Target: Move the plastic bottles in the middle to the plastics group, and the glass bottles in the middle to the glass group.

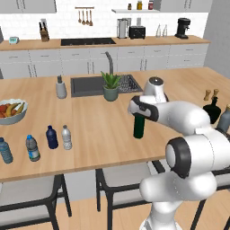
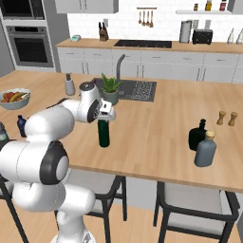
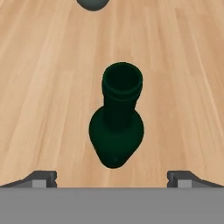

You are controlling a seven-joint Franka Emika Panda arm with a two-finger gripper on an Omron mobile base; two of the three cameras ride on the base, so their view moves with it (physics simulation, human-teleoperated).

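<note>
The dark green glass bottle [image 1: 139, 129] [image 2: 103, 135] stands upright mid-counter. My gripper [image 1: 138, 115] [image 2: 104, 118] hangs tilted on the near side of its neck, open, holding nothing. In the hand view I look down on the green bottle's mouth [image 3: 121, 83], ahead of the wide-apart fingertips [image 3: 43, 178]; gripper [image 3: 113, 179]. The navy bottle [image 1: 52, 137] [image 2: 21, 124] and the clear white-capped bottle [image 1: 66, 137] stand to the left. Two blue-labelled water bottles [image 1: 32, 148] [image 1: 5, 151] are further left. The squat black bottle [image 1: 212, 109] [image 2: 197, 136] and the grey-blue bottle [image 1: 223, 119] [image 2: 205, 149] stand at the right.
A potted plant [image 1: 110, 86] [image 2: 110, 90] and the sink [image 1: 90, 85] lie behind the green bottle. A fruit bowl [image 1: 11, 112] sits far left, a soap dispenser [image 1: 61, 88] near the sink, two pepper mills [image 2: 221, 117] behind the black bottle. Stools stand under the counter's front edge.
</note>
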